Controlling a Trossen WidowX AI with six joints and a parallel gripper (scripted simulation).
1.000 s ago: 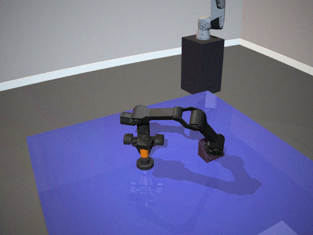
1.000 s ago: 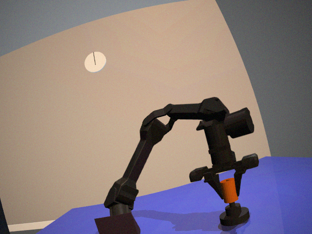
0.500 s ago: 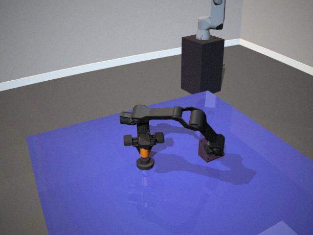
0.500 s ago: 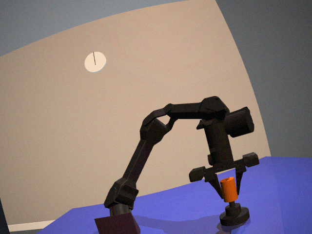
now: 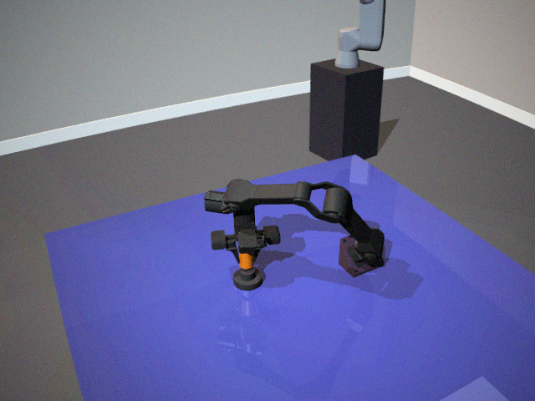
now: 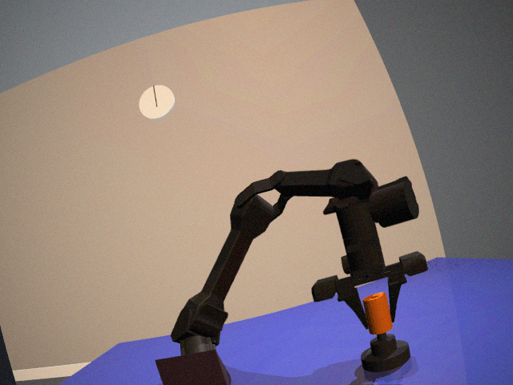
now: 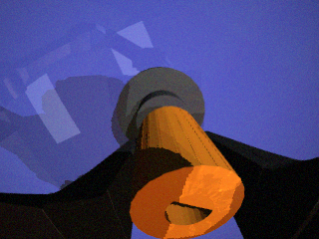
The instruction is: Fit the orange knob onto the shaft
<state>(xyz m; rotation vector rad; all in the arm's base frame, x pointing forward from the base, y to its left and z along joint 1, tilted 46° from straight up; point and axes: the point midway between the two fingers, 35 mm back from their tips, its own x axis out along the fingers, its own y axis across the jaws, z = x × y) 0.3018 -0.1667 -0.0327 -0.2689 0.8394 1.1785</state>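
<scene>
The orange knob (image 5: pixel 246 261) (image 6: pixel 377 314) (image 7: pixel 186 136) is upright between the fingers of my gripper (image 6: pixel 380 325), which is shut on it. The knob stands above the dark round pedestal (image 5: pixel 247 282) (image 6: pixel 385 361) (image 7: pixel 191 91). In the exterior view a short piece of the dark shaft (image 6: pixel 381 337) shows between the knob's lower end and the pedestal's raised collar, so the knob is not against the pedestal. The wrist view shows the D-shaped hole (image 7: pixel 188 214) in the knob's top, its flat side toward the pedestal. The shaft's flat side is hidden.
The blue table top (image 5: pixel 164 327) (image 6: pixel 289 343) carries the arm's dark red base (image 5: pixel 348 259) (image 6: pixel 192 368), to the right in the top view. A second, grey arm (image 5: pixel 370 26) stands on a dark block (image 5: pixel 326 112) behind the table.
</scene>
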